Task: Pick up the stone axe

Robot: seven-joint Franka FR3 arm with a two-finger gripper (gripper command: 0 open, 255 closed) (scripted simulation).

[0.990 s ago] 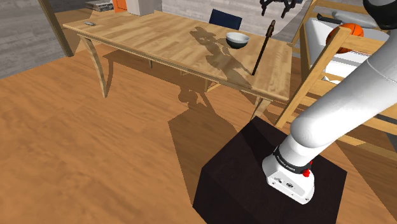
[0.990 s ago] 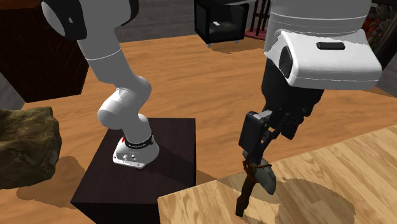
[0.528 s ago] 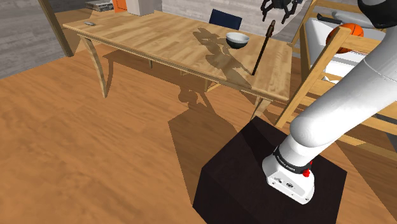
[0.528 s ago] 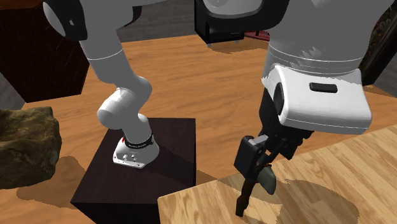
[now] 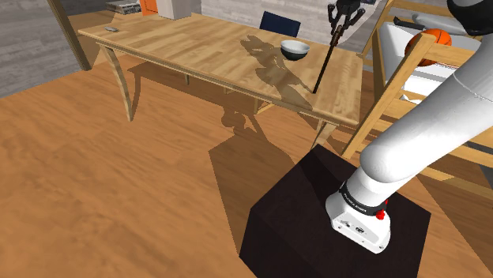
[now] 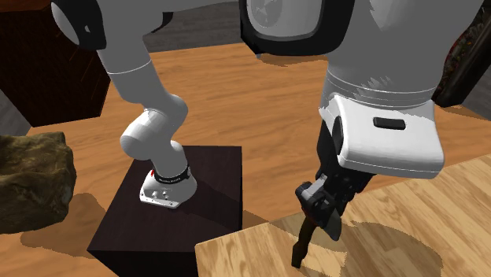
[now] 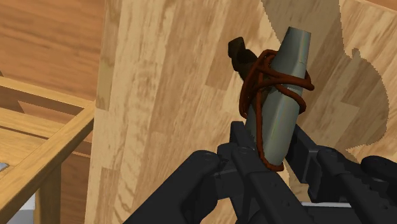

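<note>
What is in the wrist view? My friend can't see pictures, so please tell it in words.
The black pincer clasps the grey head of a stone axe, which is tied to its dark handle with reddish-brown cord. Under it lies a light wooden table with a shadow across one part.

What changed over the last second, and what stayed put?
The black end effector came down and closed on the grey stone head of the cord-bound dark-handled axe. The axe itself, the pale bowl and the wooden table stayed put.
</note>
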